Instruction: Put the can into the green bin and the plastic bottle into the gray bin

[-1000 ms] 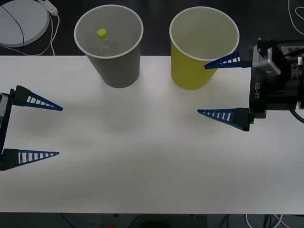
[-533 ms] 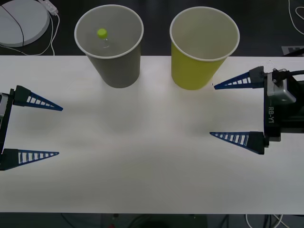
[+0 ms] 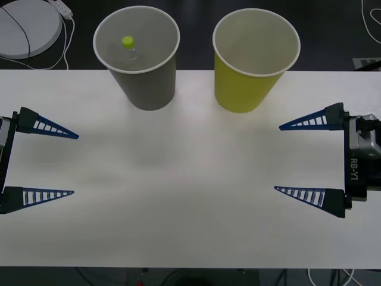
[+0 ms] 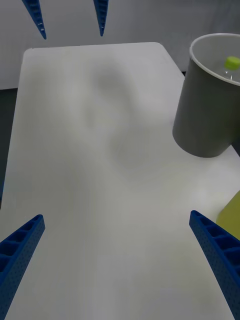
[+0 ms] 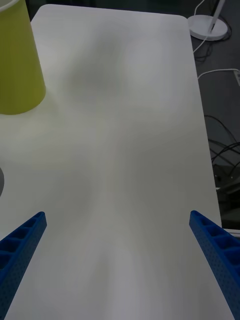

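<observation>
The gray bin (image 3: 143, 77) stands at the back left of the white table, and the plastic bottle (image 3: 128, 44) sits inside it with its lime-green cap up. To its right stands the green bin (image 3: 244, 89), its pale inside in view; the can is out of view. My right gripper (image 3: 277, 158) hovers open at the table's right side, apart from the green bin. At the left edge my left gripper (image 3: 75, 164) waits open. The right wrist view holds the gray bin (image 4: 205, 120), the bottle's cap (image 4: 231, 62) and my left gripper (image 4: 72, 34) farther off.
A white round disc (image 3: 27, 27) with a cable lies off the table at the back left. The left wrist view has the green bin (image 5: 15, 65) and a white lamp base (image 5: 209, 24) beyond the table's edge. Bare tabletop (image 3: 178, 179) spans between the grippers.
My right gripper has drawn back from the green bin's rim, moving right and toward the table's near side, open all along. The left arm has stayed still.
</observation>
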Available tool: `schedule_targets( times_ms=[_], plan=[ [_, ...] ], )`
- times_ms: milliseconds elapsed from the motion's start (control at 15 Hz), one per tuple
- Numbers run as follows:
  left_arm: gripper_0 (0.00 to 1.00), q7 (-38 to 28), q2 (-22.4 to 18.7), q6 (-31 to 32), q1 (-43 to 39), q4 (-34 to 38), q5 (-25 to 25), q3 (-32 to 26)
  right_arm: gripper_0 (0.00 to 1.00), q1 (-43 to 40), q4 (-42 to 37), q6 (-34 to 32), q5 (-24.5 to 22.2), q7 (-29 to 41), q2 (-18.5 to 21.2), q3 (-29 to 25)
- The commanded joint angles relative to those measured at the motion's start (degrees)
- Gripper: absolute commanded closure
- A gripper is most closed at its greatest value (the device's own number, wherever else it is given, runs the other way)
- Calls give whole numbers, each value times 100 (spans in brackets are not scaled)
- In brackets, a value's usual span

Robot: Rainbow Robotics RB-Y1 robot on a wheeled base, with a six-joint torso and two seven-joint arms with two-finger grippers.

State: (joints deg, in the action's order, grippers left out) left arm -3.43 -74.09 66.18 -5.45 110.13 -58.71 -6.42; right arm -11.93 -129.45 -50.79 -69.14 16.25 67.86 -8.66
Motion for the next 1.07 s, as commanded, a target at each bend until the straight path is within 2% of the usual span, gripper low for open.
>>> schedule_targets(
  times_ms=[67,400,1067],
  plan=[
    [0,0,0,0,0,0,0,0,0,-143,7,-300,-11,-96,-45,-189],
    [0,0,0,0,0,0,0,0,0,-275,209,-977,50,-263,-203,-611],
    [0,0,0,0,0,0,0,0,0,-301,947,-1741,446,-878,-212,-919]
  ],
)
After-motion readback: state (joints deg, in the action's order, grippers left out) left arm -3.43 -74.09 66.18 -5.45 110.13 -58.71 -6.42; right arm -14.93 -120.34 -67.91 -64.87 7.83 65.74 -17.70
